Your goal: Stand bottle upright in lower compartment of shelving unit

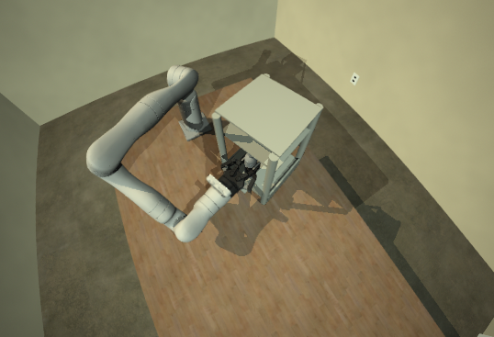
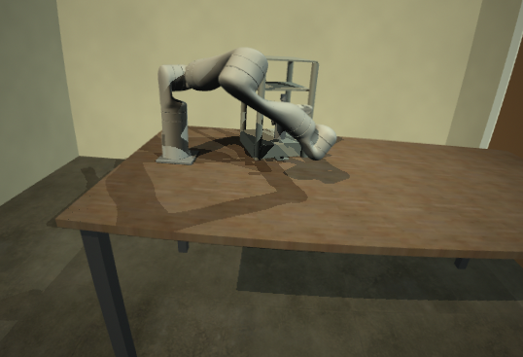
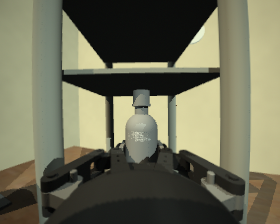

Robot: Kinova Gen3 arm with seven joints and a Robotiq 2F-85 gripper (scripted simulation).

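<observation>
A grey bottle point(image 3: 141, 134) stands upright, cap up, between my gripper's point(image 3: 141, 156) fingers in the wrist view. The gripper is shut on its body. The bottle is at the front opening of the shelving unit point(image 1: 270, 127), between its two front posts, below the middle shelf point(image 3: 141, 75). From above, the gripper point(image 1: 239, 174) and the bottle's cap point(image 1: 249, 162) sit just under the unit's front edge. In the side view the arm's forearm point(image 2: 292, 122) hides the gripper and bottle; the shelving unit point(image 2: 282, 110) stands behind it. Whether the base rests on the compartment floor is hidden.
The unit's two front posts point(image 3: 48, 100) point(image 3: 234, 100) stand close on either side of the gripper. The arm's base point(image 1: 192, 119) is to the left of the shelving unit on the wooden table point(image 2: 311, 193).
</observation>
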